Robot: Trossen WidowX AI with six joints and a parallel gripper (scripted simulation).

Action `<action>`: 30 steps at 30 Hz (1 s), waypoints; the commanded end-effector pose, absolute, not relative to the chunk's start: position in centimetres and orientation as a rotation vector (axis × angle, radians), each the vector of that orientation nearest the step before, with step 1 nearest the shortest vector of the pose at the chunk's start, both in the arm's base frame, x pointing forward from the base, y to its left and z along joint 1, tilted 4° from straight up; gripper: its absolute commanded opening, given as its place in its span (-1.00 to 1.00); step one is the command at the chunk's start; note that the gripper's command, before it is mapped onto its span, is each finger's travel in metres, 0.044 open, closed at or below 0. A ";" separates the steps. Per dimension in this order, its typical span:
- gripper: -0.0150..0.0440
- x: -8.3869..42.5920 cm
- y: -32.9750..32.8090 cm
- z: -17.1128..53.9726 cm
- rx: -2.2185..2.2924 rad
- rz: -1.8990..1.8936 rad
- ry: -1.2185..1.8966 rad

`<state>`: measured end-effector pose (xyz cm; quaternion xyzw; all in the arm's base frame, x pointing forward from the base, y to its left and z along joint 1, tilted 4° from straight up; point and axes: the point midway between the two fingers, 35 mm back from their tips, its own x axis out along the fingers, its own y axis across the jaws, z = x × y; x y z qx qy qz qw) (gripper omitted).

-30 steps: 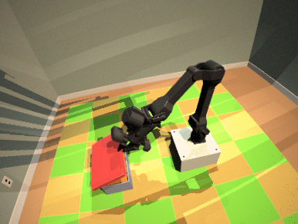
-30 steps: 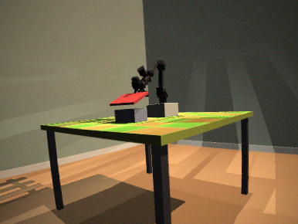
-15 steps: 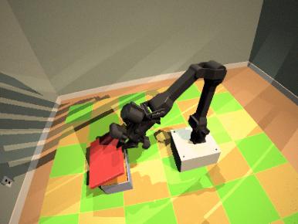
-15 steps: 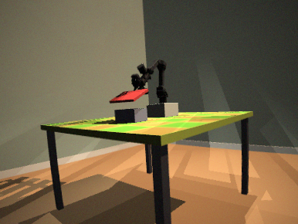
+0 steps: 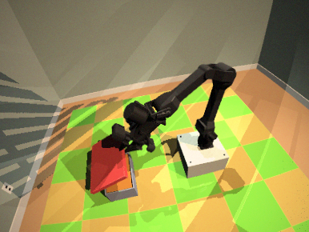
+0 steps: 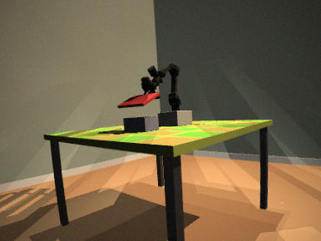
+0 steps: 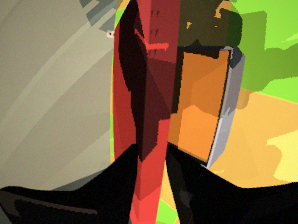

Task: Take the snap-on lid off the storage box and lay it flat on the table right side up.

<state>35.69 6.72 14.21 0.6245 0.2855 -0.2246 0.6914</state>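
taking the lid off the box (image 5: 122, 195) (image 6: 141, 125) (image 7: 233, 100), the gripper (image 5: 129, 149) (image 6: 150, 92) (image 7: 152, 149), clamped on the tilted lid (image 5: 108, 166) (image 6: 139, 100) (image 7: 151, 185), should next level it.

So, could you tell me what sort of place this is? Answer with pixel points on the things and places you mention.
Probably a robot practice room: an arm on a white block (image 5: 200, 160) (image 6: 176, 118), a checkered table (image 5: 154, 216) (image 6: 112, 142), and plain walls (image 5: 132, 36) (image 6: 75, 54).

Red lid (image 5: 109, 168) (image 6: 139, 100) (image 7: 151, 185) — smooth, matt, perhaps plastic.

From above, I can't see the tool's fingertips behind the dark arm. The lid (image 5: 109, 167) (image 6: 139, 100) (image 7: 150, 182) runs off my wrist view's bottom edge.
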 end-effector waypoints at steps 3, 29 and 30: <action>-0.49 36.0 6.7 15.2 1.407 -0.489 0.618; -0.49 35.9 2.4 14.7 1.403 -0.489 0.616; -0.49 35.9 2.2 14.7 1.403 -0.490 0.616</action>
